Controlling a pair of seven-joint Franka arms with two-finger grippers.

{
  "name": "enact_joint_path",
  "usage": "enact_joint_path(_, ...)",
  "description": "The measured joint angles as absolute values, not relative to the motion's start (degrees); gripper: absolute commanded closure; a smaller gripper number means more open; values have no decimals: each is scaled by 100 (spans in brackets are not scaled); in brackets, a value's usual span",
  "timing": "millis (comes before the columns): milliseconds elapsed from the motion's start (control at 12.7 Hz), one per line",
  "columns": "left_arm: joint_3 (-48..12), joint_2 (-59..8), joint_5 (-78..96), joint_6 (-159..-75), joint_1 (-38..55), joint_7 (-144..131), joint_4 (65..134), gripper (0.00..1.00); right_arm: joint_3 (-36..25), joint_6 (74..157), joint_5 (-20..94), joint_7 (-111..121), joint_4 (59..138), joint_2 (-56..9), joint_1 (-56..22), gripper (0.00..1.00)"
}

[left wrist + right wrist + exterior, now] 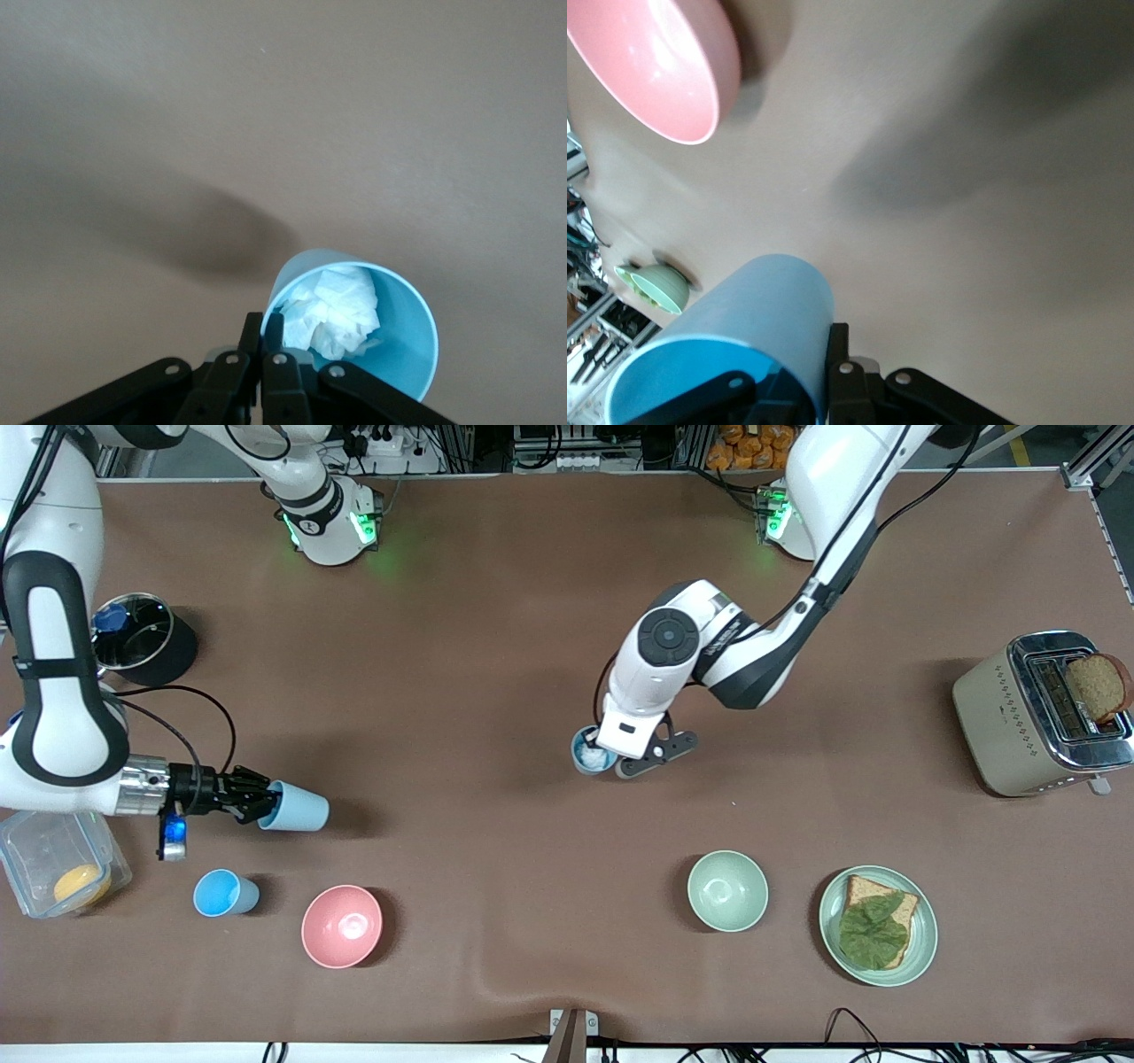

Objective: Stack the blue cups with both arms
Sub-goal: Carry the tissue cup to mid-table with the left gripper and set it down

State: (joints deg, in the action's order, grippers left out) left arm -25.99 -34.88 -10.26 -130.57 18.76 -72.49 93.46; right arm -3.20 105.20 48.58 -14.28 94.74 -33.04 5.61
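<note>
Jaws on both grippers are clenched, each pinching the rim of a blue cup, one finger inside the wall and one outside

Nearest the front camera, at about seven o'clock on the table [496,691], the free cup [223,893] stands mouth up just beside the pink bowl [342,926], touched by neither arm

Above it in that view, near eight o'clock, the right gripper [264,804] holds the tipped cup [299,809] on its side, base pointing toward three o'clock, over bare table; its wall is clear of the surface

Close to the table's centre, the left gripper [625,760] grips the stuffed cup [590,751] upright from the three o'clock side. The left wrist view shows crumpled white paper [332,310] filling much of the inside. Its base is clear of the table

We judge these cups very light, thin-walled and smooth, so they are likely to slip or swing in a loose pinch, and the rim may flex under a hard one. A moderate squeeze on the rim wall, as both grippers have now, seems the best hold, since it leaves the tapered base free to drop into another mouth. We expect the paper to stop any cup from seating fully in the stuffed cup, so that one looks better placed as the top of a stack than as its base
</note>
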Motion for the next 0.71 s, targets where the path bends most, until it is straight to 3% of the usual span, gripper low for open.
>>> enact_joint_path(395,-2333,-3865,-1124,-13096,2308,-7560,8971,100,-310,10929,3422,-3187,8939,-3291,-368,100)
enact_joint_path(711,-2232,-4040,-1129,-13271,2486,-7685,8957,100,-317,11180,3233,-4115,8912,-3297,-571,100)
